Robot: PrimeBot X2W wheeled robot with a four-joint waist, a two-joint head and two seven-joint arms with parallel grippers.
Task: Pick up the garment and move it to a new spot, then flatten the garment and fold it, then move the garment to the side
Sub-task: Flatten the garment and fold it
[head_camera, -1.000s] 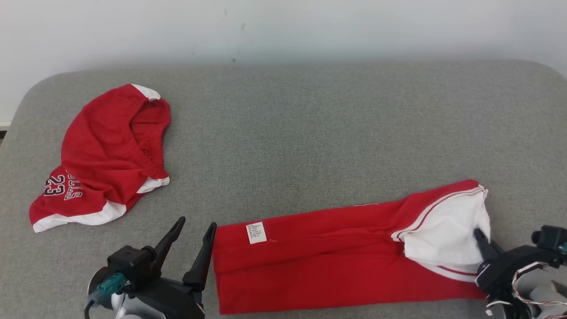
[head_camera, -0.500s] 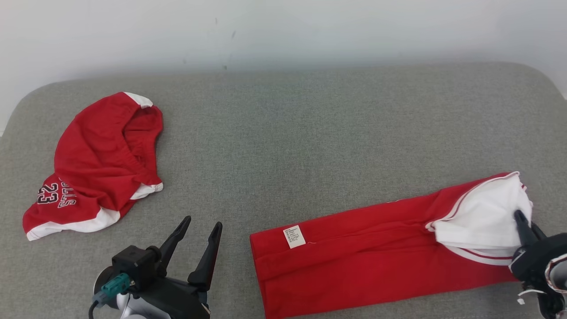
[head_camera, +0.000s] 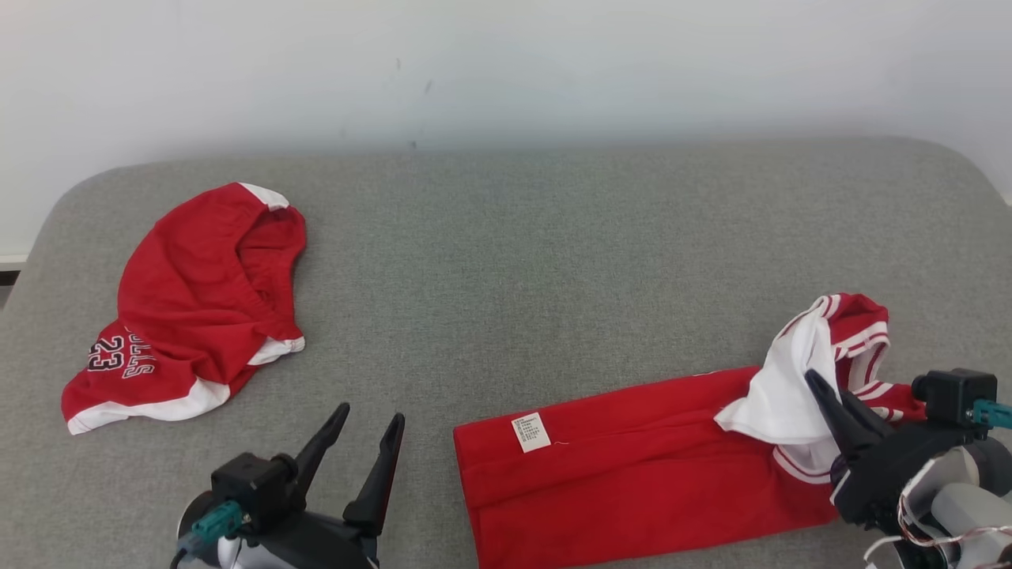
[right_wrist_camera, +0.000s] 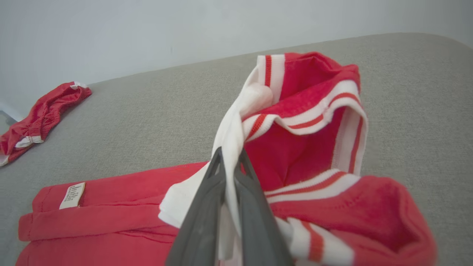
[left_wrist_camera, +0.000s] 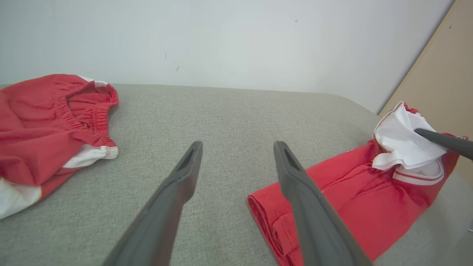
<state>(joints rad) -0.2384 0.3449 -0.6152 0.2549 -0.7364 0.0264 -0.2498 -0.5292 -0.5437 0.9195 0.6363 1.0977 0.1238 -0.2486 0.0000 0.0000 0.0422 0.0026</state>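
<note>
As seen from the head camera, the garment (head_camera: 632,466) lies at the near right of the grey cloth-covered tabletop (head_camera: 514,261), folded into a long red band with a small white label (head_camera: 531,432) near its left end. Its right end, white inside with red-and-white striped trim, is raised off the surface and bunched. The right gripper (head_camera: 830,395) has its fingers pressed together on the white cloth of that raised end. The left gripper (head_camera: 368,435) sits at the lower left with its fingers apart and nothing between them, just left of the garment's left edge and clear of it. Red shorts (head_camera: 198,292) with white hems and the number 23 lie crumpled at the far left, well apart from the garment. From the left wrist camera, the left gripper (left_wrist_camera: 238,147) shows both fingers spread over bare tabletop, the shorts (left_wrist_camera: 44,122) to one side and the garment (left_wrist_camera: 351,207) to the other, with one dark finger of the right gripper against the white cloth. From the right wrist camera, the right gripper (right_wrist_camera: 229,155) is clamped on a white fold of the garment (right_wrist_camera: 303,147), the striped trim standing open just beyond the fingertips and the label (right_wrist_camera: 72,195) on the flat part.
</note>
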